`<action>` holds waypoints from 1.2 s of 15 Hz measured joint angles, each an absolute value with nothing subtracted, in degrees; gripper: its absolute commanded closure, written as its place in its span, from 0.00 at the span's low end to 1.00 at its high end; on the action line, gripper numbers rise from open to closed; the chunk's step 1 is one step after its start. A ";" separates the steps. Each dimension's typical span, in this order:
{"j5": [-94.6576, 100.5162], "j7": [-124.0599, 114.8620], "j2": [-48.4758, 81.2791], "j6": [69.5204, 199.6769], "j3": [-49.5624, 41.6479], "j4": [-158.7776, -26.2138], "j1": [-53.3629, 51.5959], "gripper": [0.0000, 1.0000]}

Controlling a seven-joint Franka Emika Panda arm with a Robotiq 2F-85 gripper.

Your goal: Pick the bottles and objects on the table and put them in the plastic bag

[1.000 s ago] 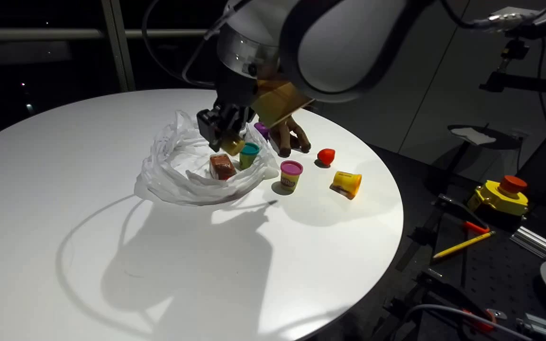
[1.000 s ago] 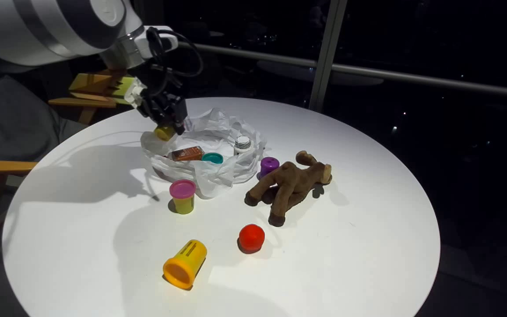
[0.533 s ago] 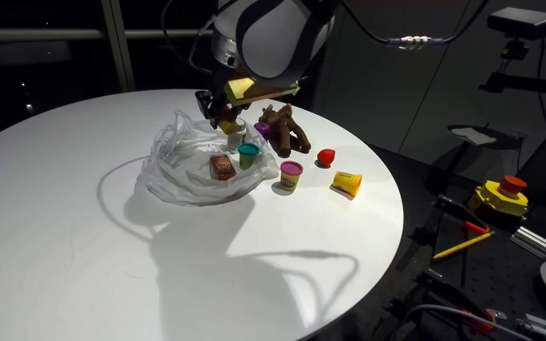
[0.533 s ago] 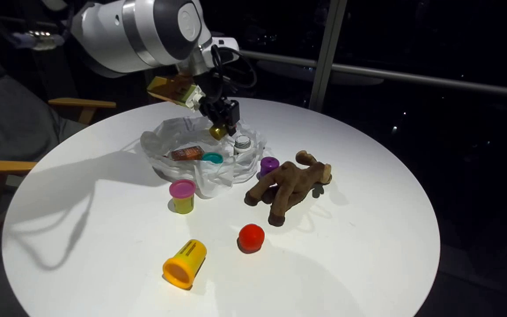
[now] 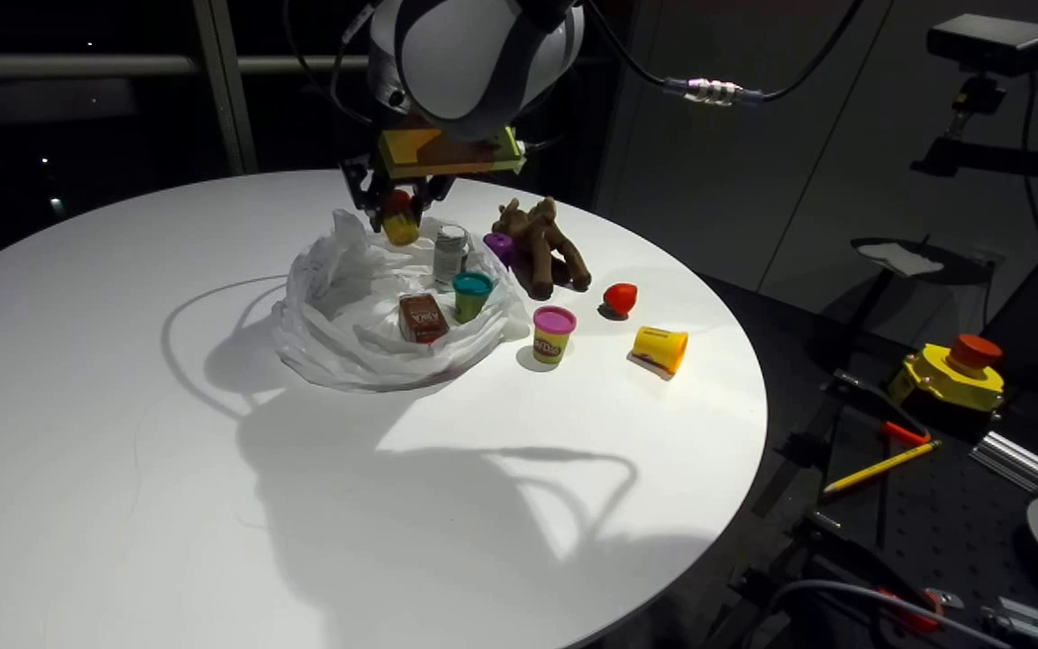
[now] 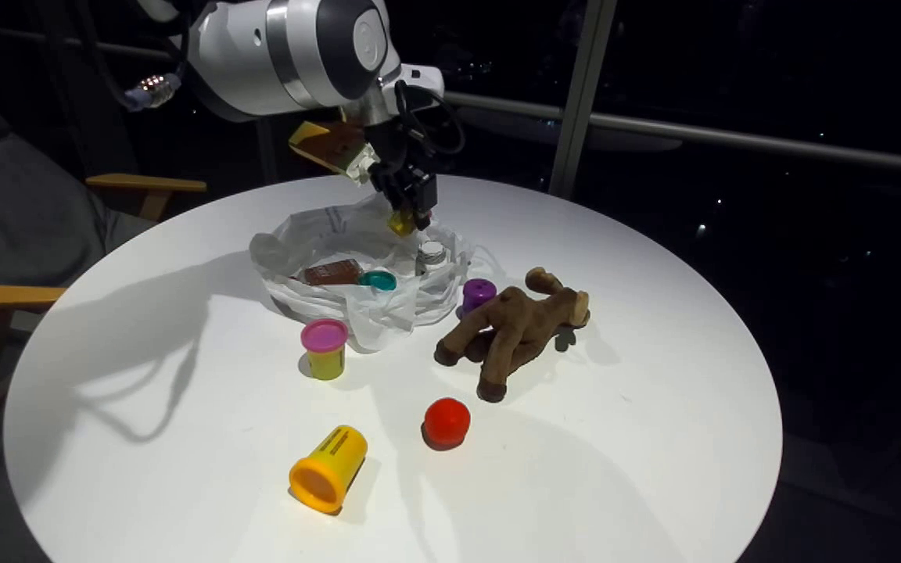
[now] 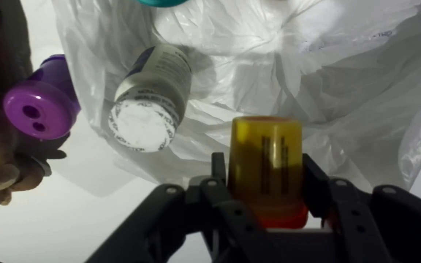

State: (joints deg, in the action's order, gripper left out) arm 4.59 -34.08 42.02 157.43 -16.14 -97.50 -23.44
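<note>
1. The fingers (image 7: 314, 188) grip the red-lid tub (image 7: 265, 160), 1 on either side.
2. That tub hangs over the far part of the bag (image 5: 375, 361) in both exterior views, clear of the tabletop (image 6: 638, 438).
3. Inside the bag 3 things show: the bottle (image 7: 155, 95), upright; the teal-lid tub (image 5: 472, 302); and the box (image 5: 423, 318), just left of the teal-lid tub in both exterior views.
4. The pink-lid tub (image 6: 325, 352) stands upright on the tabletop, just outside the bag.
5. In an exterior view, the yellow tub (image 6: 333, 467) lies on its side, nearest of all, with the red piece (image 6: 447, 422) to its right and farther.
6. In both exterior views the plush (image 6: 517, 313) lies right of the bag, the purple item (image 7: 49, 98) between the 2.
</note>
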 measured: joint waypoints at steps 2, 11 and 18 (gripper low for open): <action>4.59 -34.68 42.33 156.71 -15.38 -96.40 -22.91 0.03; 5.01 -38.48 36.18 149.87 -14.96 -99.47 -22.96 0.00; 9.73 -42.43 15.08 137.49 -11.95 -119.37 -21.33 0.00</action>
State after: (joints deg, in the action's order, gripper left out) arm 9.73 -42.43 15.08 137.49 -11.95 -119.37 -21.33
